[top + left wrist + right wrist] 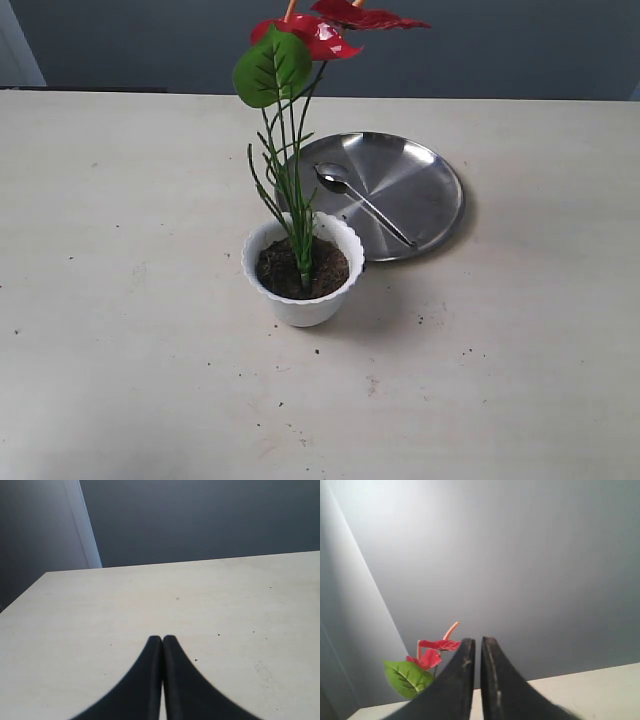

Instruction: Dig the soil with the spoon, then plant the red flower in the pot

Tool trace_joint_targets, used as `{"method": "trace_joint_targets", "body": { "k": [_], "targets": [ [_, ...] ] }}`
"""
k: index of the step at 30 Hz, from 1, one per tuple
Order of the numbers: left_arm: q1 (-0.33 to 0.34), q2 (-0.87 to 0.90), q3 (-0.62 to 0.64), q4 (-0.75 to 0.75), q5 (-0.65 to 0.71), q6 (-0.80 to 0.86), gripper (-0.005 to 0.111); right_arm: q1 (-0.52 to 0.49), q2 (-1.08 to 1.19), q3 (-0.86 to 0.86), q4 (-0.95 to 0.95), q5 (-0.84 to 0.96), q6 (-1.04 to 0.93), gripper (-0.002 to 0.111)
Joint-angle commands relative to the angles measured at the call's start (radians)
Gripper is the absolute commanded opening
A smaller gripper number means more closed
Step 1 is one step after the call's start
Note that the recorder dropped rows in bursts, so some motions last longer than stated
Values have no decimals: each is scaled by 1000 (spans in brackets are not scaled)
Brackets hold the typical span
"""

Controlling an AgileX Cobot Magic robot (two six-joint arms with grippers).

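The red flower (pixel 318 32) stands planted in the pot (pixel 303 305); spoon (pixel 362 201) at two o'clock. Both pincers closed, empty. Done.

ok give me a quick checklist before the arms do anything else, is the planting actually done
1. Red artificial anthurium flower stands upright with its stems in the small white scalloped pot: ok.
2. Dark brown soil fills the pot around the stems: ok.
3. Slim silver teaspoon lies on the round steel plate, released: ok.
4. Left claw shut, holding nothing: ok.
5. Right claw nearly shut, empty, clear of the flower: ok.
6. Soil crumbs scattered on the pale table: not ok.
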Motion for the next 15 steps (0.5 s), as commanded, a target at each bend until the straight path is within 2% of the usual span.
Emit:
{"method": "trace_joint_targets", "body": {
  "k": [1,5,15],
  "targets": [
    [-7,-5,-4,-8,-1,-2,0,-61,-58,160,-2,-56,-40,6],
    [-7,-5,-4,-8,-1,-2,0,-101,-58,278,37,-224,-38,6],
    [-7,-5,-4,-8,-1,-2,0,-105,-58,278,-43,-111,-87,6]
  ]
}}
